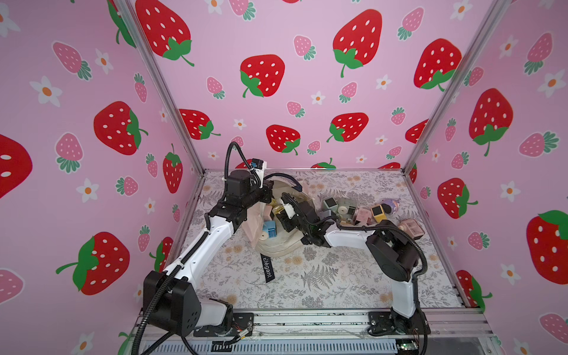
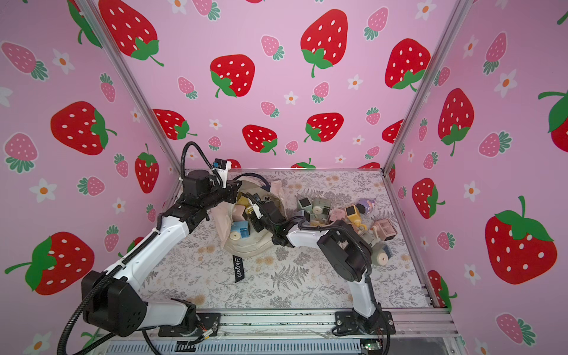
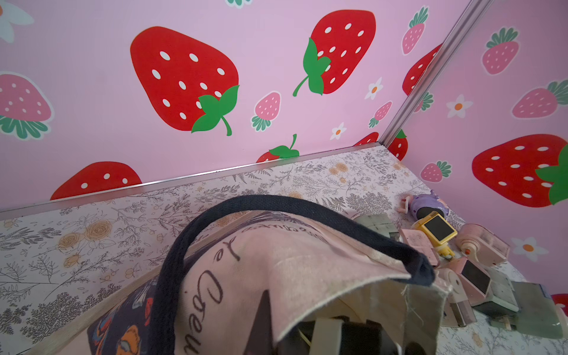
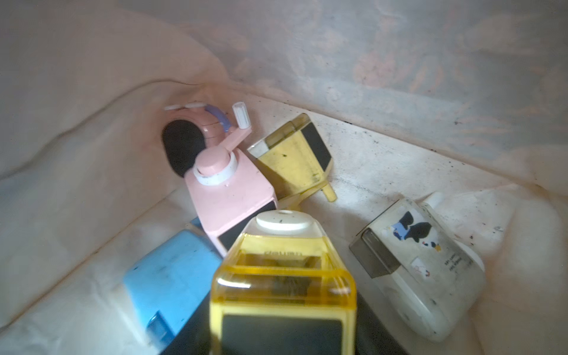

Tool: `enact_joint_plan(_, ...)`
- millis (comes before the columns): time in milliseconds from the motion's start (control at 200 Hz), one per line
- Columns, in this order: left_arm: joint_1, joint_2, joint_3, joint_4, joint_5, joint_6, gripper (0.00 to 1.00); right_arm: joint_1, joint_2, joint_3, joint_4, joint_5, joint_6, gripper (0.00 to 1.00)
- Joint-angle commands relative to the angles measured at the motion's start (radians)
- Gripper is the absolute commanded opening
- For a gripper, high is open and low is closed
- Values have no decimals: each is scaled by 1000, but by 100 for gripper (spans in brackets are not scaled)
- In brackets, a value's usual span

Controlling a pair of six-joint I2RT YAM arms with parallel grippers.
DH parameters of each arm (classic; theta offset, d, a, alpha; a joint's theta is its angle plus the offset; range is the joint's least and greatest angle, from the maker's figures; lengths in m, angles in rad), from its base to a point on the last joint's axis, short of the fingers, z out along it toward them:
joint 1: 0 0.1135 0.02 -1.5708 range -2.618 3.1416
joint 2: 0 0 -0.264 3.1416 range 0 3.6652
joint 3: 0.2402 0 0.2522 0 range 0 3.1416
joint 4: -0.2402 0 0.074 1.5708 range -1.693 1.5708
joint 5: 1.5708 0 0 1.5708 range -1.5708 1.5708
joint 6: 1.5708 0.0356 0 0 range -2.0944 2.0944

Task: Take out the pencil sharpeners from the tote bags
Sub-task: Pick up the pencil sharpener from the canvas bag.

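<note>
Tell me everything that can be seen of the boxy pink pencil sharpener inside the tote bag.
The pink sharpener is a boxy body of matte plastic with a dark window on one face. A pink hub in a white ring carries a pink crank with a white knob. It lies tilted on the tote bag floor, seemingly touching a yellow sharpener, a blue sharpener beside it.

Sharpeners (image 4: pixel 230 196) in tote (image 1: pixel 278 247); pile (image 1: pixel 362 213) R, touching?
</note>
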Motion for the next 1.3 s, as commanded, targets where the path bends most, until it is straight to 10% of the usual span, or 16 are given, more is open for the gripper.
enact_joint_plan(0,-4,-34,27,69,25,12,0,30,-94,-46,65,-81,-45,52)
enact_joint_plan(560,-4,-31,30,67,29,14,0,36,-486,-303,-102,-150,-84,53)
enact_joint_plan(1296,-3,-34,28,64,18,14,0,-29,-779,-670,-201,-1,235,52)
